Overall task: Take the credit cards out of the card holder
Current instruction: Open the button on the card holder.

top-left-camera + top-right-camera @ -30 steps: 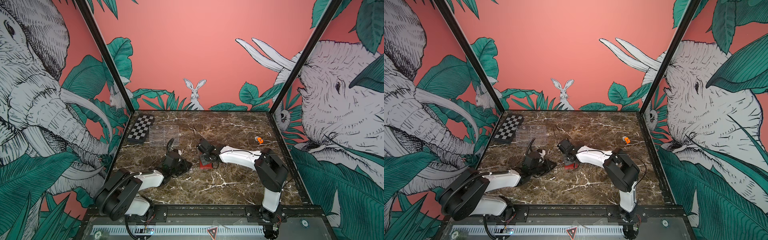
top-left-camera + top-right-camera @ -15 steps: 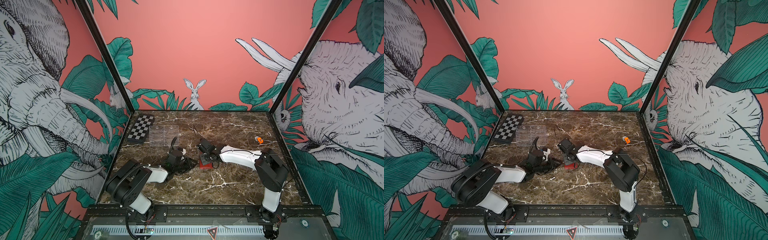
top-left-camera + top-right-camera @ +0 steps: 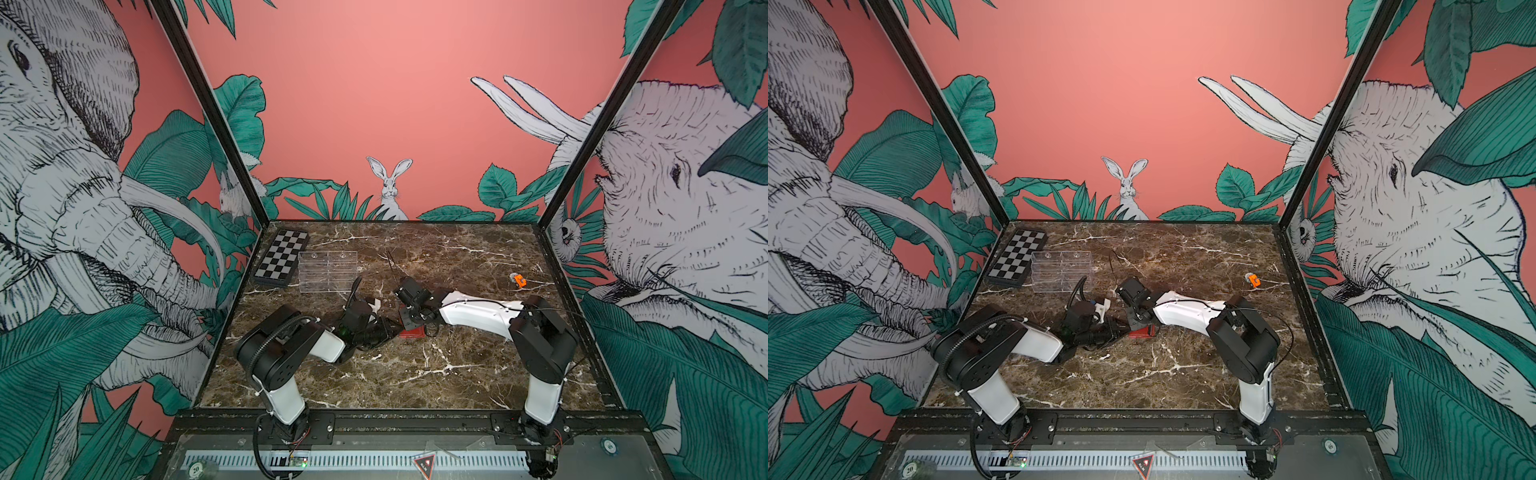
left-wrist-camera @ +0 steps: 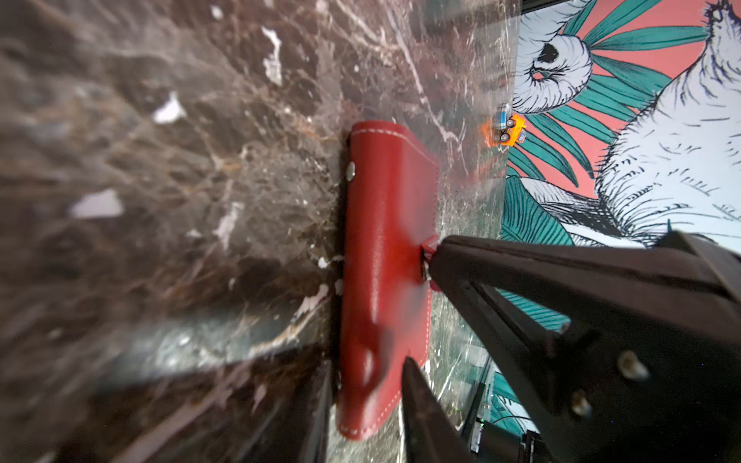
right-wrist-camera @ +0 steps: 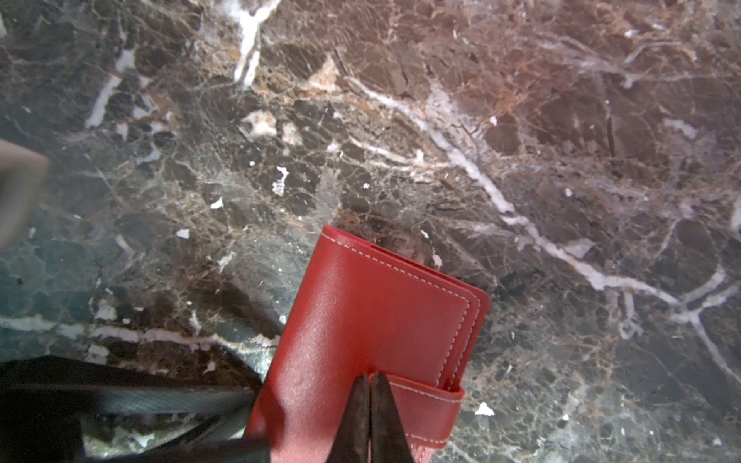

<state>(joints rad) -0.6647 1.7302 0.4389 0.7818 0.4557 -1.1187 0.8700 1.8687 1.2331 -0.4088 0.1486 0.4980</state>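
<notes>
The red card holder [image 3: 414, 332] [image 3: 1144, 331] lies closed on the marble table, its snap tab wrapped over the edge. No credit cards show. In the right wrist view my right gripper [image 5: 369, 377] is shut, its tips pressing on the card holder [image 5: 361, 312] where the tab ends. In the left wrist view my left gripper [image 4: 367, 362] has one finger on each side of the card holder's [image 4: 385, 224] near end, both against it. My right gripper [image 4: 427, 260] shows there at the tab. Both grippers meet at the holder mid-table: left gripper [image 3: 390, 328], right gripper [image 3: 409, 320].
A black-and-white checkered board [image 3: 282, 257] and a clear acrylic rack [image 3: 327, 270] stand at the back left. A small orange toy [image 3: 518, 280] lies near the right wall. The left arm's elbow is folded back near the left front.
My left gripper has moved right across the table onto the card holder's end, its arm folding up behind it. The right gripper and the holder have stayed put.
</notes>
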